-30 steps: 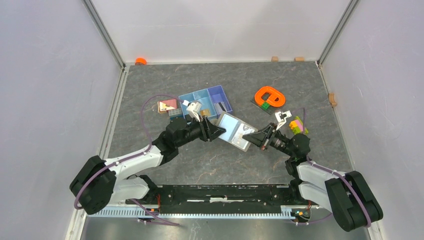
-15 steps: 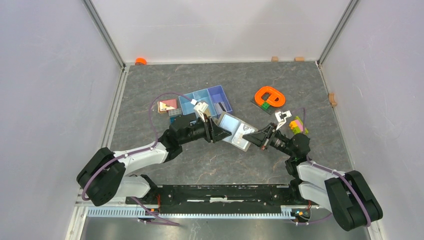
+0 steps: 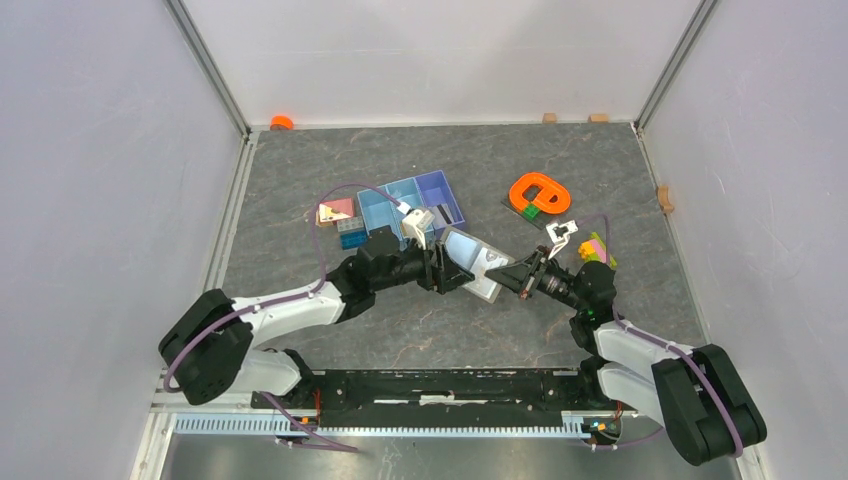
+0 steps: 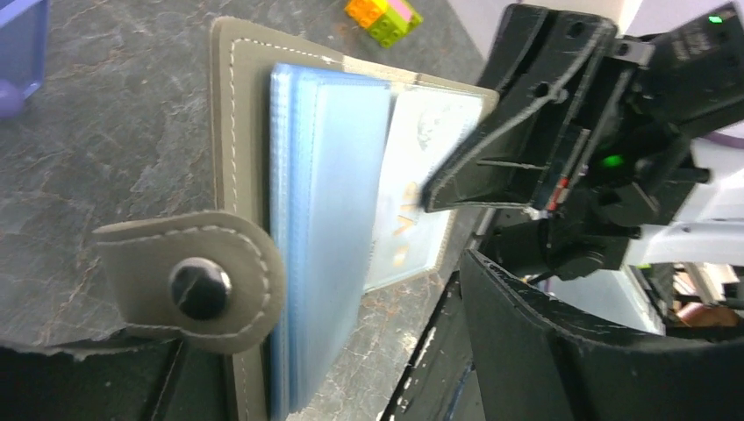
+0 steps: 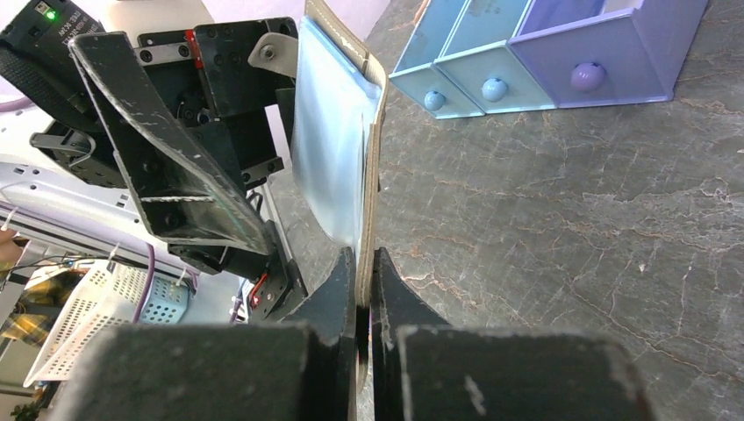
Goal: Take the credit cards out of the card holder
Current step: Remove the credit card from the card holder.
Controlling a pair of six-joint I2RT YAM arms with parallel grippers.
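Item, far left: a cluster of small blocks (image 3: 337, 213) on the grey table (image 3: 620, 160), well apart from the work.

Item: blue-and-purple tray (image 3: 412, 196), at eleven o'clock of the card holder, not involved.

Item: left gripper (image 3: 445, 272), at nine o'clock of the holder. Its jaws stand wide, straddling the holder's near end and snap tab (image 4: 200, 285). No pinch on anything shows.

Item: card holder (image 3: 462, 248), table centre, lifted and lying open. The clear blue-grey sleeves fan out from the taupe cover.

Item: credit card (image 4: 412, 193), pale with printed markings, seated in a sleeve. No card is out yet.

Item: right gripper (image 3: 512, 276), at four o'clock of the holder, clamped tight on the cover's edge and acting as the anchor.

Item: orange loop (image 3: 538, 191) and toy bricks (image 3: 596, 250), at one and three o'clock, idle.

Step in hand, as judged: lining up the left gripper to take hold of the holder. The next move likely calls for the left fingers to narrow onto the holder's near end while the right lets go.
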